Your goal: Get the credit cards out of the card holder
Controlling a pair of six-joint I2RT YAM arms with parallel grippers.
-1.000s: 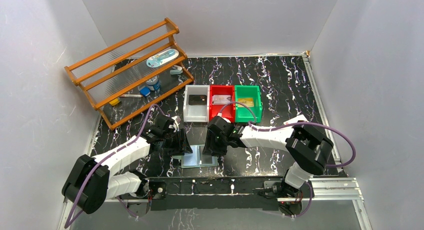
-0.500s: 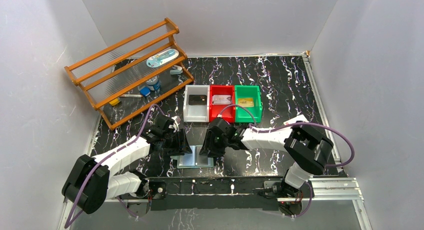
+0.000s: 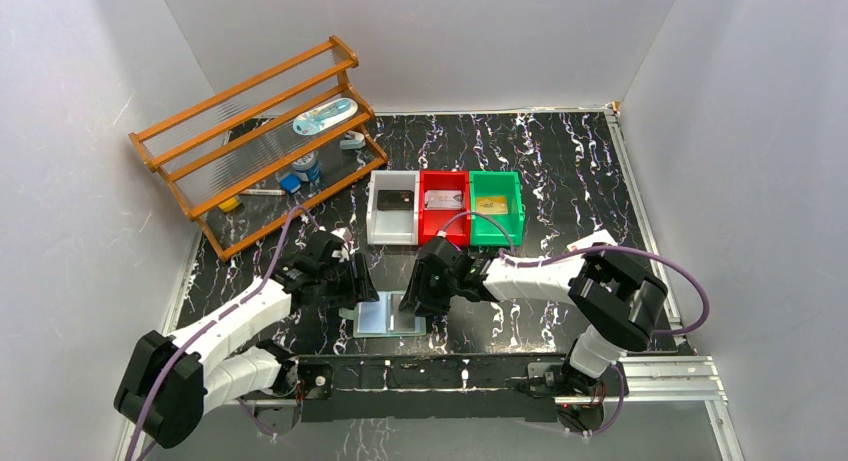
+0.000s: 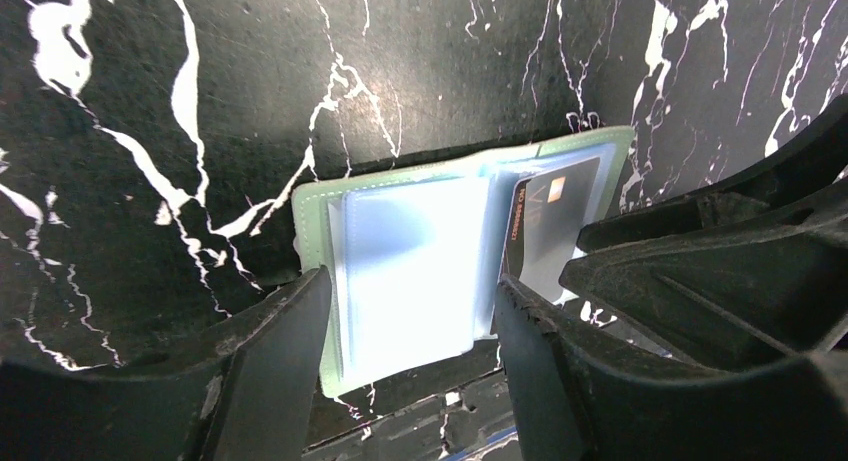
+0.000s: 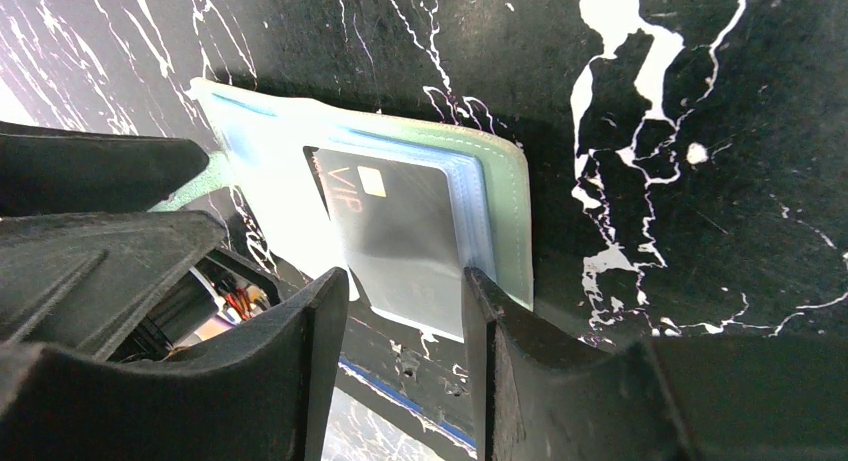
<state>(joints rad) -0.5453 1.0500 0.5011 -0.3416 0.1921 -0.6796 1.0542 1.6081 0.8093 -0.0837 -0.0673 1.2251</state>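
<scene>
**Item.** The flat grey-green bifold card holder [image 4: 420, 251] lies spread open, with its clear glossy pockets facing up. Its left page sits between the jaws of the left gripper [image 4: 410, 286]. Its right page sits between the jaws of the right gripper [image 5: 400, 281] and carries a dark plastic credit card [image 5: 395, 221] with a gold chip and "VIP" print. Both pairs of jaws stand apart with nothing clamped. Whether their tips press on the holder cannot be told.

**Step in hand (judged).** Drawing out the dark card.
- The left jaws should bear down on the cardless page to pin the holder.
- The right jaws should take the card's bare edge, not the sleeve, and slide it flat along the pocket's opening.
- Catching sleeve and card together would likely drag the whole holder.

**Materials.**
- The sleeves are thin, slick film in several layers and glare heavily.
- The holder's border is soft and stitched.
- The card is rigid, smooth and very thin, so it offers little edge to grip.
- The black white-veined marble-pattern table [image 3: 560, 161] looks smooth, so the holder may skate on it.

**Surroundings.** Beyond both jaws stand three square plastic bins side by side, each holding one card.
- The white bin [image 3: 375, 209] holds a dark card [image 3: 396, 200].
- The red bin [image 3: 445, 232] holds a pale card [image 3: 440, 198].
- The green bin [image 3: 518, 209] holds a yellowish card [image 3: 490, 205].

Farther beyond the left jaws stands a slatted orange wooden rack [image 3: 260, 141] with small oddments on it.
</scene>
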